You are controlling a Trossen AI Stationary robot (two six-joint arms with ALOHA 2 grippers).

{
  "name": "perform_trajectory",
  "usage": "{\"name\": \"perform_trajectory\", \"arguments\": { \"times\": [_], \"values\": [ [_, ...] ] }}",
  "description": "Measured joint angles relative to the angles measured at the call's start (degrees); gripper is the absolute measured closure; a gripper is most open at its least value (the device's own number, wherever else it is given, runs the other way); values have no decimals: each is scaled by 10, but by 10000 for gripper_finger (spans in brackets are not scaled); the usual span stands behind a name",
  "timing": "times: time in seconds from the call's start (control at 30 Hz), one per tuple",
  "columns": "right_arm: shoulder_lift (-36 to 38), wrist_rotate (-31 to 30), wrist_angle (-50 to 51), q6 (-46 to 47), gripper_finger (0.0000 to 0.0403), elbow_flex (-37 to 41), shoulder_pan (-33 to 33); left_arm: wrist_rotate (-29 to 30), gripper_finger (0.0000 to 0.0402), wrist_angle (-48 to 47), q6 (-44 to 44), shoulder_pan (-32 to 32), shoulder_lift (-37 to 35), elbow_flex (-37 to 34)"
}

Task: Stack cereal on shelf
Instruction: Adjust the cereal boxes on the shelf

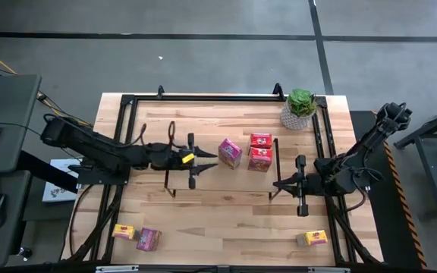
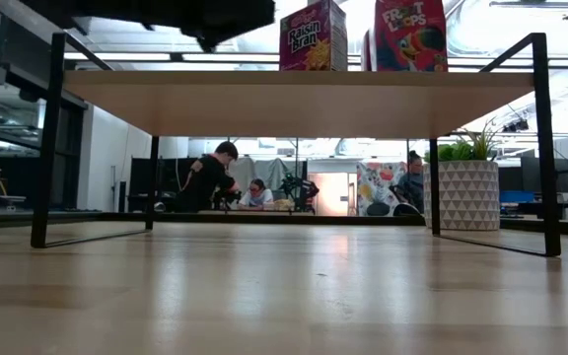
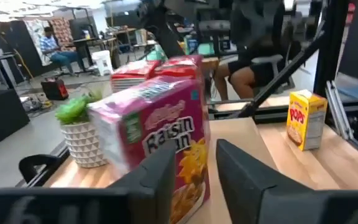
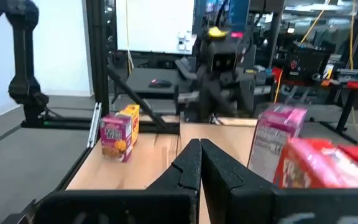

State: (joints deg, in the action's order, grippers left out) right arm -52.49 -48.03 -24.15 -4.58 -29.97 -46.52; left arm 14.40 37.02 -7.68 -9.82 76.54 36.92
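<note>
On shelf [image 1: 203, 148], pink cereal box [image 1: 230, 153] stands just beyond L end effector [image 1: 206, 161].

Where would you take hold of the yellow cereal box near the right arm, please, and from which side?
Probably from straight above, across its two narrow sides. In the high view the yellow box lies flat on the table's front right area with bare wood all around it, so fingers could drop past both sides. The right gripper, shut, waits nearby.
</note>
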Motion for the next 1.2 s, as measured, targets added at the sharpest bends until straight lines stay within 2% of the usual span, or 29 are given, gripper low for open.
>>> {"name": "perform_trajectory", "arguments": {
  "times": [0.1,0.17,0.37,0.77,1.2],
  "values": [
    [0,0,-10,-30,403,-4,0,-22,280,-13,-5,0,29,21],
    [0,0,-10,-43,403,-7,0,-35,291,-31,-1,0,47,38],
    [0,0,-10,-45,403,-8,0,-38,391,-72,1,-3,93,83],
    [0,0,-1,-32,403,-8,0,85,401,-60,10,-7,169,121],
    [0,0,-1,-30,403,-8,0,132,401,-27,31,-7,187,132]
  ]
}}
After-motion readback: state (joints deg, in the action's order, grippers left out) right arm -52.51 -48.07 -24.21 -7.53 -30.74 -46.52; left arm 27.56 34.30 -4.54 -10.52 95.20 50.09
